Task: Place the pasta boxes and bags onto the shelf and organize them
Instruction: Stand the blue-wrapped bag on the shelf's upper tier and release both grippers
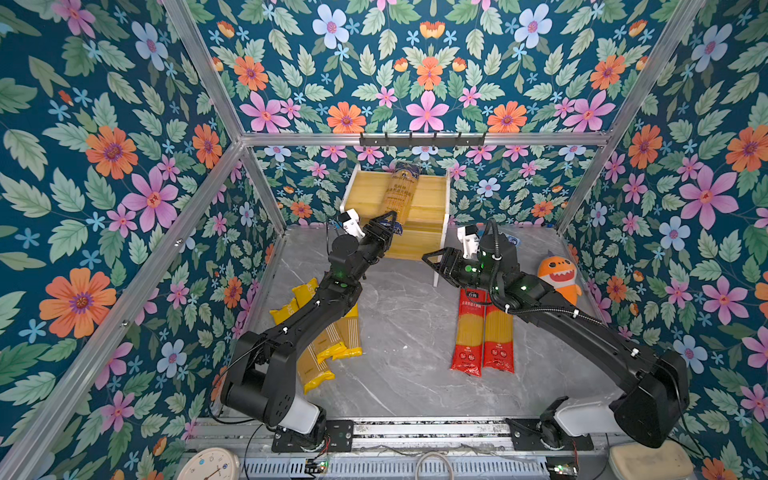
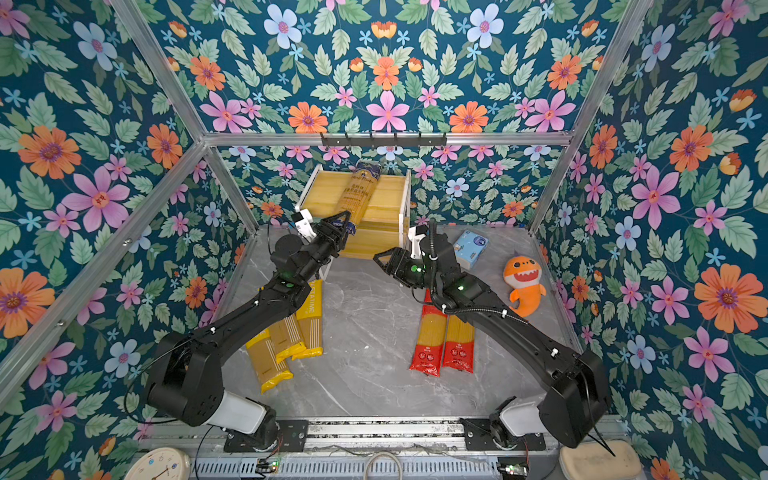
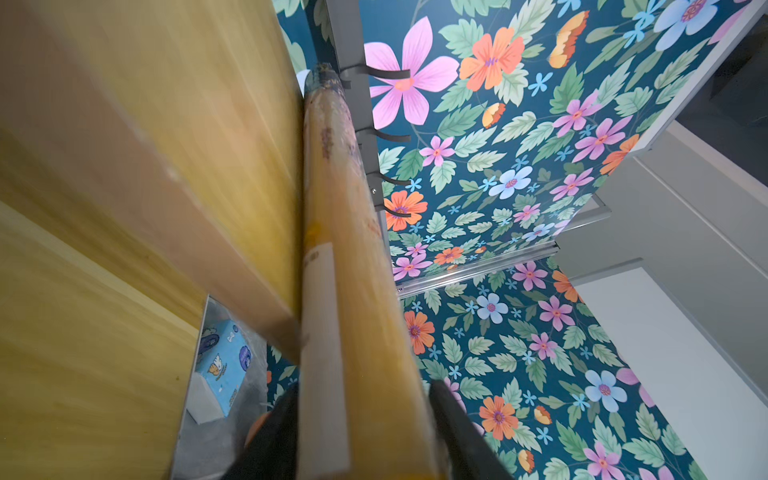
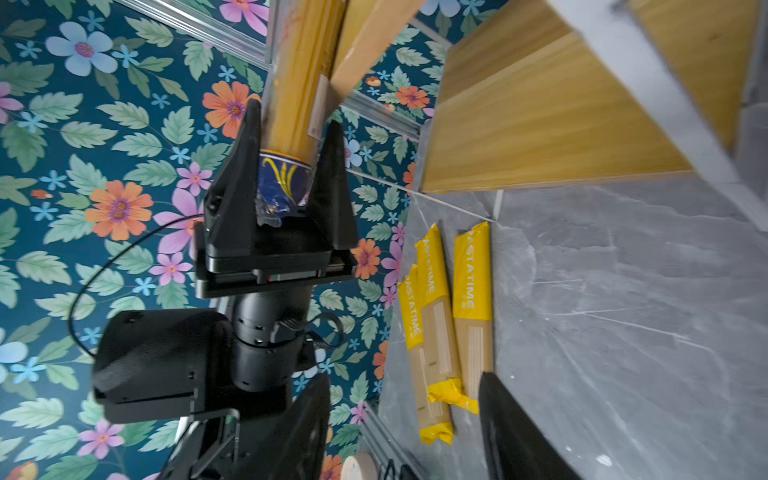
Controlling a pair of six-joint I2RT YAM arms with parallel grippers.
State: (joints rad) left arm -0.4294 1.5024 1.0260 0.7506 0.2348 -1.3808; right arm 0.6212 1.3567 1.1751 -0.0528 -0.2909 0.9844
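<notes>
Arms sit closest: left arm (image 1: 291, 332) comes up from bottom left and right arm (image 1: 602, 332) from bottom right in both top views, meeting near frame centre.

- Jaws of the left gripper (image 1: 390, 218) are clamped on the lower end of the navy pack (image 1: 402, 187). The right wrist view shows one finger (image 4: 243, 166) pressed on each side of it.
- That pack runs up-frame, lying across the upper board of the shelf (image 1: 432, 195), upper centre. Its top end sticks past the board's far edge, below the hook rail (image 1: 422, 139).
- Jaws of the right gripper (image 1: 432, 264) are spread with nothing between them. It sits just off the shelf's lower right corner.
- Three yellow packs (image 4: 471, 282) lie on the table (image 1: 407, 316), lower left. They overlap and are partly under the left arm.
- Two red packs (image 1: 484, 332) lie side by side, touching, right of centre, with their upper ends under the right arm.
- The tissue pack (image 2: 469, 249) and plush toy (image 1: 559, 276) sit to the right of the shelf.
</notes>
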